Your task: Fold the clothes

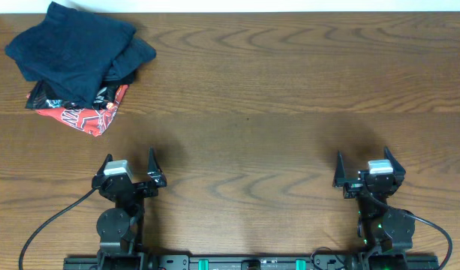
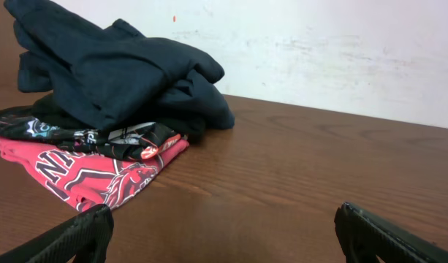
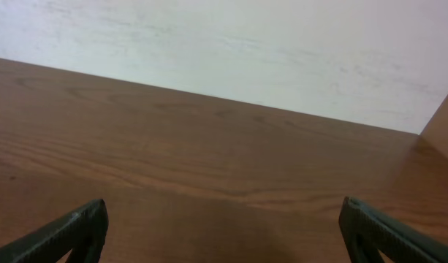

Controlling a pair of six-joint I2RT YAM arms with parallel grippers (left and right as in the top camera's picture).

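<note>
The clothes are heaped in one pile (image 1: 76,64) at the far left corner of the brown wooden table (image 1: 290,90), well apart from both my claws. My left claw (image 1: 130,156) and my right claw (image 1: 363,156) sit near the front edge, each spread wide with nothing between the fingers.

On top lie the plain dark navy soft cloth garments (image 2: 114,80), bunched and loosely doubled over. Beneath them are a black printed garment and, touching the wood, a red one with white print (image 2: 85,172).

I judge all of it light, limp and not fragile. It should drape and sag when lifted, and the layers may drag one another along. For the top navy piece I would pinch a free edge or corner at the pile's near right side, so only one layer comes up.

By count: one red piece and one black printed piece. The navy looks like two pieces, though the folds hide the seams and I cannot be sure. Two claws, one table.
</note>
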